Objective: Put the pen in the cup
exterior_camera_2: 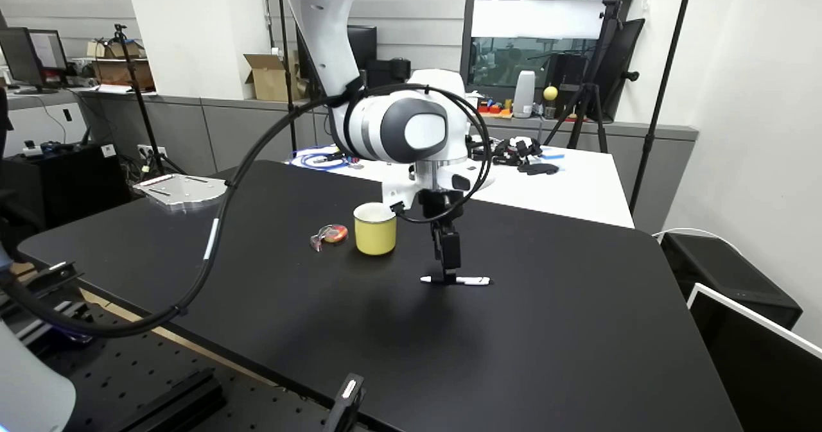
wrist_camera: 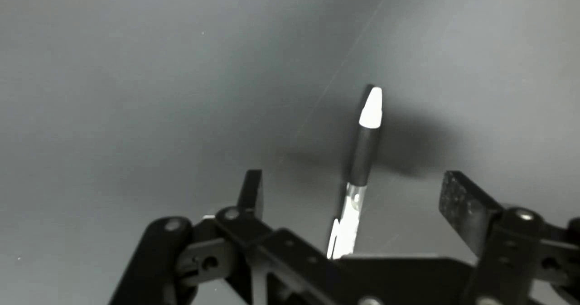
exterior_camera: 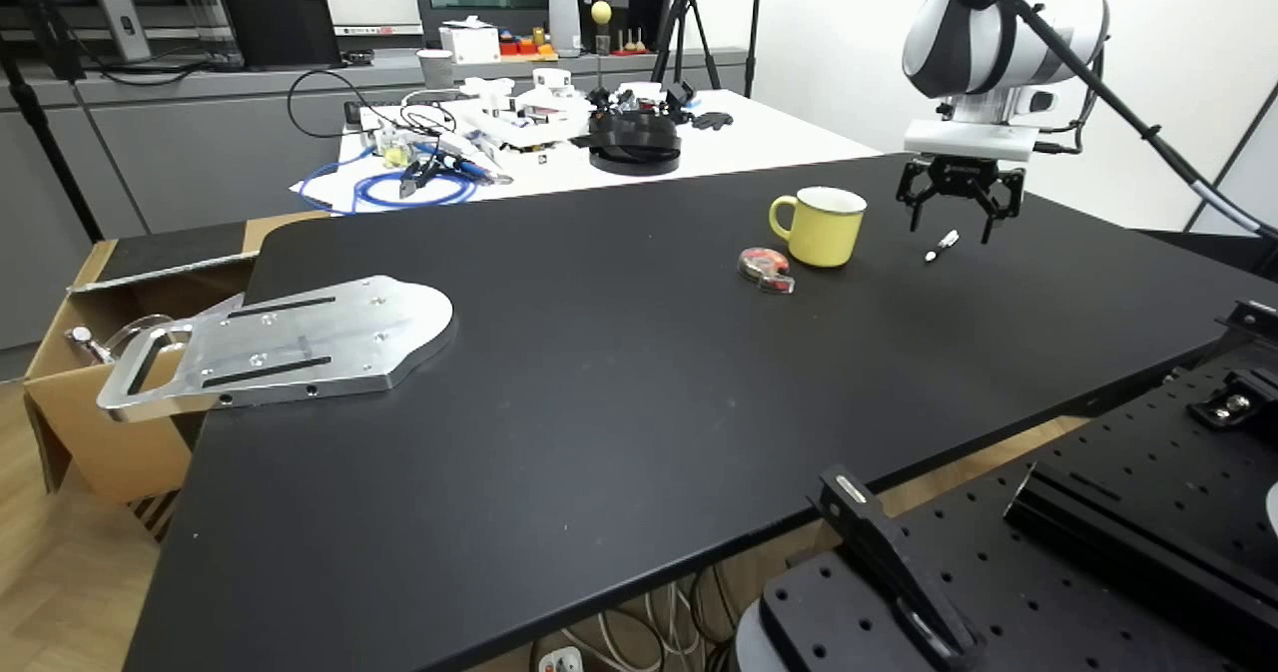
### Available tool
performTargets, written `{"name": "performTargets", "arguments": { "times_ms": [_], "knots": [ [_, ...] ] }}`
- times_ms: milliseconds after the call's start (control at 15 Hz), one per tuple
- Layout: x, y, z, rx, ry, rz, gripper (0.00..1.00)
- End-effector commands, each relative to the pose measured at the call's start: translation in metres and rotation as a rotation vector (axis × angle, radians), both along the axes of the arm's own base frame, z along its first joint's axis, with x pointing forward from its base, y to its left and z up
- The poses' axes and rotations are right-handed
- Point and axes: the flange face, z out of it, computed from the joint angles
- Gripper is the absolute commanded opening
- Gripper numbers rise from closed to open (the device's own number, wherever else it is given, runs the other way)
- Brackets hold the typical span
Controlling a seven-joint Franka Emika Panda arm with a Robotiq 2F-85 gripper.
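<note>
The pen (exterior_camera: 941,246) is white with a dark grip section and lies on the black table. It also shows in an exterior view (exterior_camera_2: 474,281) and in the wrist view (wrist_camera: 365,155), where its clip end is partly hidden by the gripper body. My gripper (exterior_camera: 951,230) is open and points down just over the pen. In the wrist view the open fingers (wrist_camera: 353,182) stand on either side of the pen, apart from it. In an exterior view the fingers (exterior_camera_2: 449,270) hide the pen's middle. The yellow cup (exterior_camera: 827,228) stands upright near the pen; it also shows in an exterior view (exterior_camera_2: 375,234).
A small red and clear tape dispenser (exterior_camera: 767,268) lies beside the cup, also in an exterior view (exterior_camera_2: 331,233). A silver metal plate (exterior_camera: 300,337) lies at the table's far end. A white table (exterior_camera: 779,133) with clutter adjoins the black table (exterior_camera: 599,372).
</note>
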Motion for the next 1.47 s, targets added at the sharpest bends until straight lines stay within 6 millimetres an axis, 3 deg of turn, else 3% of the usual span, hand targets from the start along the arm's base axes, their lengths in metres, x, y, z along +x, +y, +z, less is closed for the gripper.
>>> {"name": "performTargets", "arguments": {
  "times_ms": [0,267,333,467,733,1067,1200,1400],
  "knots": [
    [0.011,0.004,-0.013,0.002,-0.004,0.017,1.0],
    [0.015,0.007,-0.024,0.014,-0.008,-0.068,1.0],
    [0.015,0.007,-0.026,0.015,-0.01,-0.085,0.75],
    [0.016,0.005,-0.03,-0.006,-0.019,-0.124,0.68],
    [0.02,0.006,-0.029,-0.013,-0.023,-0.167,0.39],
    [0.022,-0.008,-0.02,-0.011,-0.029,-0.213,0.05],
    [0.024,-0.013,-0.013,-0.005,-0.029,-0.239,0.0],
    [0.03,-0.019,0.001,0.007,-0.03,-0.274,0.03]
  ]
}}
